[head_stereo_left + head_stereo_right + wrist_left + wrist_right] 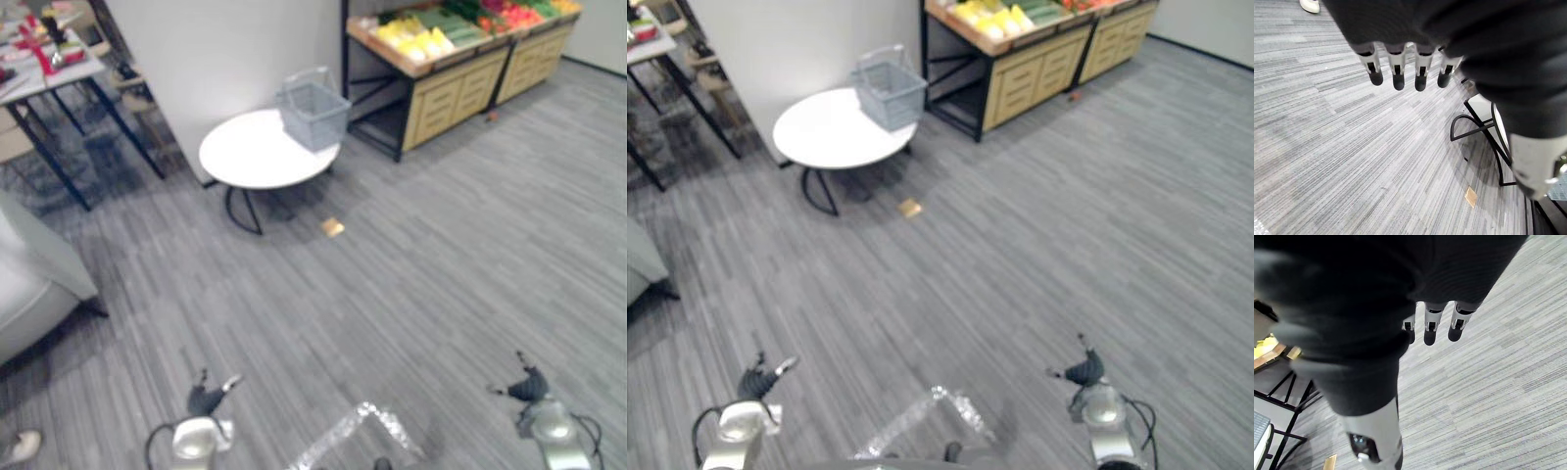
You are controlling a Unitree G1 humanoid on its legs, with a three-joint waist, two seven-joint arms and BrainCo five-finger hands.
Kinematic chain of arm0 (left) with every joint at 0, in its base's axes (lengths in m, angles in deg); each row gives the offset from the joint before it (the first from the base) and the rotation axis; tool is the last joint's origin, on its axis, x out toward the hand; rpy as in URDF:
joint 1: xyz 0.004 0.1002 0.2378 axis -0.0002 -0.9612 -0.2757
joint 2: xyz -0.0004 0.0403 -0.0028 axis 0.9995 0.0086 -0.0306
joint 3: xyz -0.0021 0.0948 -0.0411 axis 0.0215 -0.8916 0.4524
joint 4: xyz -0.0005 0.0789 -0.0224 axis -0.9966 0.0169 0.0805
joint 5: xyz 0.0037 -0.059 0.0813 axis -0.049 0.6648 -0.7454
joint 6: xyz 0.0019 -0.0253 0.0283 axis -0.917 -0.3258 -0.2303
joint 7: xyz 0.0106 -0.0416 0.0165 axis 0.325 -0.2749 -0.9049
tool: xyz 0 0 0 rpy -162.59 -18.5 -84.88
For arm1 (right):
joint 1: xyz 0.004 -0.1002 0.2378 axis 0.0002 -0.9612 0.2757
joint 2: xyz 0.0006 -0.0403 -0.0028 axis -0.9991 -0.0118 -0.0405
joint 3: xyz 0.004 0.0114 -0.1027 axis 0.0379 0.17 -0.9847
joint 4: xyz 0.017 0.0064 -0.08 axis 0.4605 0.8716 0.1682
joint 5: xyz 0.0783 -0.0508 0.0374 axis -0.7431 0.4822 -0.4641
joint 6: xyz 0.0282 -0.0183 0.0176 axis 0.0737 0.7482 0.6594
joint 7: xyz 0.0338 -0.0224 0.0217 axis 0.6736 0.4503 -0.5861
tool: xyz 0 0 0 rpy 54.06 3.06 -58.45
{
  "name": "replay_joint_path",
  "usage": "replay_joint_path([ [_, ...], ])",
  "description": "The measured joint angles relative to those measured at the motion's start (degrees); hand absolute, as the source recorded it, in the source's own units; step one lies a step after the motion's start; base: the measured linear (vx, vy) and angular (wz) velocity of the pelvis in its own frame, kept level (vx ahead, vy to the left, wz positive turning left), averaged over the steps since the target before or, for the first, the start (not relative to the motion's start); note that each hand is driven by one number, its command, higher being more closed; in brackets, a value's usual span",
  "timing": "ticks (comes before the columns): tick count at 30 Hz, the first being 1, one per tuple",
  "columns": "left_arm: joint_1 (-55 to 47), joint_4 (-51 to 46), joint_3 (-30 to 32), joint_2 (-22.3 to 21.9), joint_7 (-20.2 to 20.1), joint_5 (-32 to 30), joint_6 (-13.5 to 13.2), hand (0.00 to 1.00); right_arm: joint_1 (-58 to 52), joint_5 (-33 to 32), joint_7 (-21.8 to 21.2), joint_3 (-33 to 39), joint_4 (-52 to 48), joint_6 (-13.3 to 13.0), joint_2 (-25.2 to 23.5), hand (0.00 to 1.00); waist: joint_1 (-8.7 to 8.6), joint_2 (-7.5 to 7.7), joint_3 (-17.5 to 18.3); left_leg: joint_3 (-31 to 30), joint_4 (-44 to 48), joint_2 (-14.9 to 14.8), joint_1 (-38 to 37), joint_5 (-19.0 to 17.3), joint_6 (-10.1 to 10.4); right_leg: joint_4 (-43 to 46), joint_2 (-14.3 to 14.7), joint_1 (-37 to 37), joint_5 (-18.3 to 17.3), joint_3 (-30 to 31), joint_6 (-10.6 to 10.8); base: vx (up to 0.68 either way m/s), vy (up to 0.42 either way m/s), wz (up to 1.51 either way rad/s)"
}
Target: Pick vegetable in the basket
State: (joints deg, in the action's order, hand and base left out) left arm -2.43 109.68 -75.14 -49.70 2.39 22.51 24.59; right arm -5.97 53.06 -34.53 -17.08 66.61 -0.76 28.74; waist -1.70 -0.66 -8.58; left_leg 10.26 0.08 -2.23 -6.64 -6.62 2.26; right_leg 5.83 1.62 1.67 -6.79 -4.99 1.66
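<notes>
A grey wire basket (313, 113) with its handle up stands on the far edge of a round white table (245, 157). Behind it to the right, a wooden shelf stand (456, 78) carries yellow vegetables (416, 37), green ones and red ones. My left hand (203, 399) hangs low at the near left, far from the table, its fingers (1397, 68) straight and holding nothing. At the near right my right hand (534, 389) is also low, its fingers (1431, 328) straight and bare.
A small tan scrap (332, 227) lies on the grey floor near the table's legs. A white partition wall (225, 49) rises behind the table. A cluttered desk (49, 59) and a grey sofa (29, 284) stand at the left. A person's shoe (22, 446) shows near left.
</notes>
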Motion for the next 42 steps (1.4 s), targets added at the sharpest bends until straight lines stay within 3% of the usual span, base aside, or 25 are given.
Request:
replay_joint_path([
  [5,0.0,-0.8,0.5,0.0,1.7,0.1,0.0,0.0,0.1,-0.3,1.0,1.7,-0.2,0.1,-1.6,0.0,-0.11,0.46,-0.3,1.2,3.2,-0.6,1.3,-2.5,1.6,5.1,0.0,-2.6,-3.8,0.6,-0.5,0.08,-0.036,-0.04],
  [7,-0.1,-1.5,1.0,-0.1,1.9,0.8,0.0,0.0,-0.4,-0.9,1.2,1.4,-0.1,0.1,-2.9,0.0,-0.06,1.08,-1.0,3.5,15.6,-2.6,5.0,-6.9,2.6,7.5,0.2,-2.0,-7.4,0.8,-1.7,0.09,-0.082,-0.04],
  [8,-0.1,-2.5,1.2,-0.3,1.9,2.2,0.0,0.0,-0.6,-1.2,1.3,1.2,-0.2,0.1,-3.5,0.0,-0.11,1.43,-2.0,3.9,28.0,-4.8,9.2,-7.6,3.6,7.5,0.4,-0.1,-8.0,0.8,-2.1,0.13,-0.108,-0.09],
  [9,-0.2,-3.5,1.3,-0.9,1.9,2.3,0.0,0.0,-0.8,-1.2,1.4,0.9,-0.3,0.1,-2.9,0.0,0.15,0.61,-3.2,3.7,40.7,-8.0,13.5,-6.5,3.3,7.5,1.7,2.0,-8.3,1.2,-2.5,0.2,-0.104,-0.16],
  [11,-0.6,-3.9,1.3,-1.6,2.0,2.3,0.0,0.0,-0.6,-1.3,2.3,-0.2,-0.3,0.2,-1.8,0.0,0.39,0.08,-4.5,3.5,54.6,-11.8,19.6,-4.8,2.4,7.4,3.0,5.1,-9.6,2.4,-3.8,0.24,-0.02,-0.26],
  [12,-0.5,-3.9,1.3,-1.6,2.0,2.3,0.0,0.0,-0.6,-1.3,2.5,-0.3,-0.4,0.3,-1.9,0.0,0.35,0.22,-4.5,3.5,56.0,-11.9,20.9,-5.7,2.3,7.3,2.8,5.7,-9.9,2.9,-4.0,0.3,0.012,-0.38],
  [14,-0.5,-4.0,1.2,-1.6,2.2,2.5,0.0,0.0,0.3,-1.3,2.5,-0.6,-0.6,0.5,-1.9,0.0,0.53,0.96,-4.8,5.2,53.4,-11.3,24.6,-8.2,2.4,6.0,1.2,7.2,-10.4,5.4,-4.0,0.35,0.032,-0.52],
  [17,-0.4,-4.3,1.1,-1.6,2.2,3.6,0.0,0.0,1.2,-1.3,2.5,-0.6,-0.8,0.8,-1.8,0.0,0.89,2.03,-5.2,8.6,36.2,-7.3,28.7,-6.9,2.3,1.9,-3.0,9.3,-10.4,7.8,-3.8,0.45,0.122,-0.43],
  [20,-0.1,-4.2,1.0,-1.9,2.2,3.8,-0.3,0.0,1.2,-1.2,2.4,-0.7,-0.3,0.8,-1.5,0.0,1.87,1.39,-5.1,9.5,13.6,-4.0,30.4,3.3,1.0,0.2,-4.7,11.8,-10.7,6.8,0.9,0.53,0.166,-0.27],
  [21,-0.6,-4.1,1.0,-2.0,2.2,3.8,-0.6,0.0,1.2,-1.2,2.4,-0.7,0.6,0.7,-1.4,0.0,2.44,0.65,-4.6,9.1,8.3,-3.6,29.3,6.5,-0.9,1.0,-4.8,13.5,-12.4,7.0,3.6,0.48,0.203,-0.36],
  [22,-1.1,-3.9,1.1,-1.9,2.2,3.8,-0.6,0.0,1.1,-1.2,2.3,-0.8,1.3,0.7,-1.8,0.0,2.85,1.06,-4.4,7.7,9.0,-3.0,28.8,10.7,-3.1,2.6,-5.6,13.8,-13.6,7.2,4.8,0.59,0.252,-0.38],
  [23,-1.4,-3.6,1.2,-2.1,2.2,3.8,-0.6,0.0,0.9,-1.0,2.1,-1.0,2.5,0.7,-2.9,0.0,3.7,3.77,-4.2,7.8,11.3,-1.0,28.3,11.7,-4.9,9.3,-8.3,12.2,-15.1,7.3,6.6,0.74,0.306,-0.11],
  [24,-2.0,-3.6,0.7,-2.4,2.0,3.8,-0.6,0.0,0.9,-0.7,2.0,-1.0,3.0,0.6,-4.3,0.0,3.55,6.38,-3.8,8.3,14.4,1.4,27.3,7.7,-6.5,22.2,-10.7,7.7,-12.9,7.1,9.6,0.78,0.295,0.03],
  [25,-2.2,-3.6,0.5,-2.4,2.0,3.8,-0.6,0.0,0.8,-0.6,2.0,-1.0,3.0,0.7,-4.8,0.0,3.49,7.26,-3.8,8.3,16.1,2.0,26.5,5.8,-6.6,27.8,-11.2,5.9,-10.2,7.2,11.4,0.69,0.247,0.25],
  [26,-2.5,-3.6,0.5,-2.4,2.0,3.8,-0.5,0.0,0.3,-0.4,2.0,-1.0,3.1,0.7,-5.6,0.0,3.31,7.92,-3.8,7.8,18.1,2.6,24.6,2.9,-7.0,35.6,-11.6,3.9,-4.2,7.5,14.4,0.54,0.163,0.26],
  [27,-2.7,-3.6,0.5,-2.4,2.0,3.9,-0.5,0.0,-0.1,0.0,2.0,-1.6,3.0,0.7,-6.0,0.0,3.16,7.98,-4.0,6.9,19.4,2.8,21.0,-0.8,-7.2,46.5,-11.6,0.8,1.5,8.3,15.4,0.51,0.14,0.25],
  [29,-2.9,-3.6,-0.3,-2.4,2.0,3.9,-0.5,0.0,0.3,0.2,2.1,-3.6,2.2,0.7,-5.8,0.0,3.08,6.81,-4.4,5.5,18.0,2.7,13.7,-3.9,-7.0,60.3,-11.5,-5.0,0.9,6.5,14.0,0.57,0.12,0.21],
  [30,-2.8,-3.6,-1.3,-2.4,2.0,3.9,-0.5,0.0,0.3,0.8,2.2,-4.8,0.0,0.6,-5.8,0.0,2.44,5.56,-4.5,3.9,15.0,2.5,8.9,-4.5,-6.7,64.3,-12.0,-8.9,-1.5,3.7,9.3,0.53,0.081,0.36],
  [33,-2.1,-3.7,-2.4,-2.3,2.2,3.9,-0.6,0.0,0.2,1.8,2.2,-5.8,-5.2,0.2,-5.8,0.0,0.33,3.47,-5.0,-0.3,8.8,1.5,-0.2,-5.0,-5.6,56.9,-14.0,-18.1,-5.8,-2.1,2.7,0.54,-0.022,0.63],
  [35,-1.5,-3.5,-2.9,-2.0,2.4,3.8,-0.6,0.0,0.2,2.2,2.3,-5.7,-6.4,0.0,-5.7,0.0,0.0,3.06,-5.1,-2.6,7.3,0.2,-3.2,-5.9,-4.5,41.9,-13.8,-21.7,-5.8,-3.7,2.6,0.58,-0.204,0.72],
  [36,-0.8,-3.0,-3.2,-1.8,2.4,3.8,-0.6,0.0,0.1,2.2,2.3,-5.7,-6.4,0.1,-5.6,0.0,-0.17,3.01,-5.1,-3.4,7.0,-1.1,-4.5,-6.6,-3.2,26.6,-13.0,-21.5,-4.0,-3.8,3.3,0.62,-0.305,0.91],
  [39,-0.1,-2.3,-3.2,-1.9,3.1,3.5,-0.7,0.0,0.1,2.2,2.3,-5.4,-7.0,0.2,-5.3,0.0,-0.2,3.93,-4.6,-6.6,6.3,-3.2,-7.4,-10.1,1.9,2.9,-12.4,-21.0,2.7,0.0,4.2,0.52,-0.357,0.99],
  [40,0.0,-1.1,-3.3,-2.6,3.3,3.4,-0.6,0.0,0.4,2.3,2.2,-5.4,-7.7,0.5,-4.5,0.0,-0.2,3.09,-4.8,-8.6,6.4,-5.0,-9.5,-12.3,3.2,6.1,-11.5,-20.6,9.2,1.0,7.2,0.59,-0.454,0.76],
  [41,-0.1,-0.6,-3.5,-3.1,3.3,3.3,-0.6,0.0,0.5,2.3,2.2,-5.3,-8.4,0.6,-3.9,0.0,-0.22,1.92,-4.9,-9.6,7.1,-6.2,-9.9,-12.9,2.9,9.1,-10.6,-20.9,9.4,0.8,7.3,0.57,-0.459,0.76],
  [42,-0.6,0.2,-4.0,-3.3,3.3,3.3,-0.7,0.0,0.6,3.0,2.1,-5.2,-10.5,0.9,-3.2,0.0,-0.05,0.76,-4.9,-11.1,11.0,-7.6,-8.9,-12.8,2.9,15.9,-9.5,-22.3,6.5,1.1,6.0,0.56,-0.447,0.53],
])
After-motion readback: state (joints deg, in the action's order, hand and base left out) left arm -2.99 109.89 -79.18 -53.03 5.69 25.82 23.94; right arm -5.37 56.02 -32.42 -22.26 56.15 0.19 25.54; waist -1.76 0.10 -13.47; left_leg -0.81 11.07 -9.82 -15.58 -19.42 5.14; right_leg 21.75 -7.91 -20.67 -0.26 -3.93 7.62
